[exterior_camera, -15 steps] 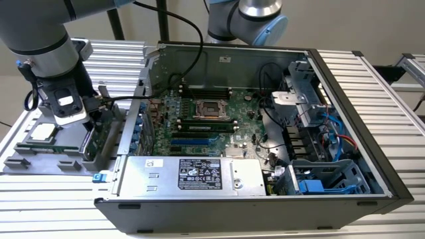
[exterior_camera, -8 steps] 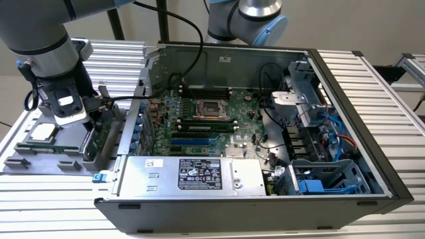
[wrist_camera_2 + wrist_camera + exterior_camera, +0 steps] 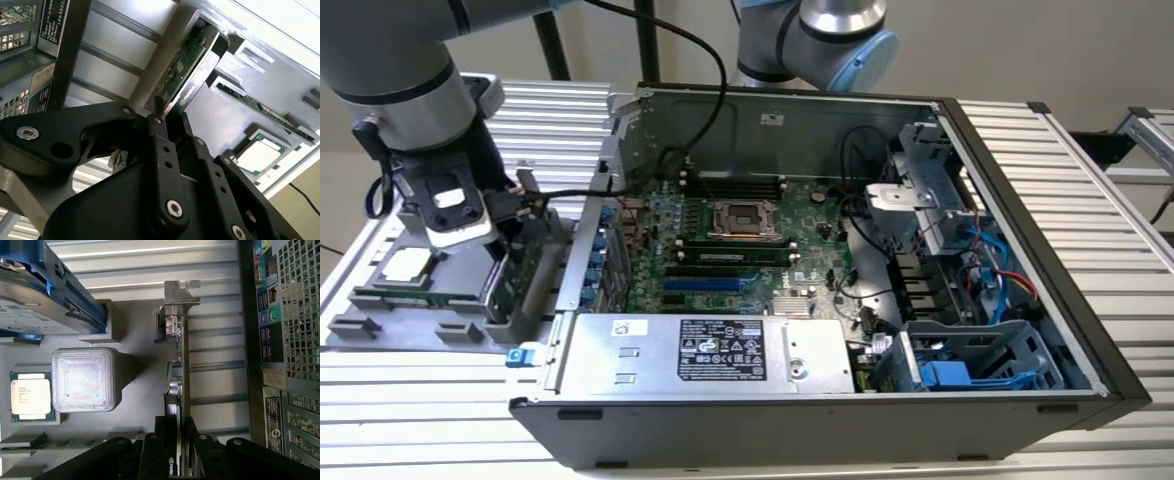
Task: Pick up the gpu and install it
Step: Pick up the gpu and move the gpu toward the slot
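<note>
My pincer [image 3: 179,429] pinching gpu [image 3: 181,365] along one edge. Card runs straight out ahead of fingertips, seated in grey tray [image 3: 135,335] slot. Risk: thin grip, so card could pivot, or bracket could snag slot.

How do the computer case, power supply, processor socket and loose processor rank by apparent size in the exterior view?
1. computer case, largest
2. power supply
3. processor socket
4. loose processor, smallest, though not far off the socket's size
</note>
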Robot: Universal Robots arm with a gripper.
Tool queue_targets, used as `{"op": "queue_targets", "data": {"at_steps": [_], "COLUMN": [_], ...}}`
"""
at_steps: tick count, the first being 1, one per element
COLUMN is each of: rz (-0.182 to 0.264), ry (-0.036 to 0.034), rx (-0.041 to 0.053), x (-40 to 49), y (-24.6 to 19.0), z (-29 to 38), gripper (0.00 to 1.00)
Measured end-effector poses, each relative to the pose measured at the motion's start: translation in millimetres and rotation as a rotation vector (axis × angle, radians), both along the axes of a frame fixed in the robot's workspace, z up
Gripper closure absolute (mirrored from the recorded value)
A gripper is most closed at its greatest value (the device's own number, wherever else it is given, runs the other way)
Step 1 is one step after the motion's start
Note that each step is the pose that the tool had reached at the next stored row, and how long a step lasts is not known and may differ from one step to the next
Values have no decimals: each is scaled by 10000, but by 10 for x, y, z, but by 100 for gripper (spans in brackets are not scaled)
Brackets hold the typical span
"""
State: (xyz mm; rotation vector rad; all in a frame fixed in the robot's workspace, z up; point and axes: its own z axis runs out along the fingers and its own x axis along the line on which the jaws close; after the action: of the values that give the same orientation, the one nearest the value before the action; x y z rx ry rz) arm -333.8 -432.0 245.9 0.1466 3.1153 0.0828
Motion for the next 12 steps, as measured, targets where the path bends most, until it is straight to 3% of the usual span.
{"op": "queue_targets", "data": {"at_steps": [12], "rz": [0], "ry": [-1], "rx": [0], "x": [0], "y": [0], "z": [165], "gripper": [100]}}
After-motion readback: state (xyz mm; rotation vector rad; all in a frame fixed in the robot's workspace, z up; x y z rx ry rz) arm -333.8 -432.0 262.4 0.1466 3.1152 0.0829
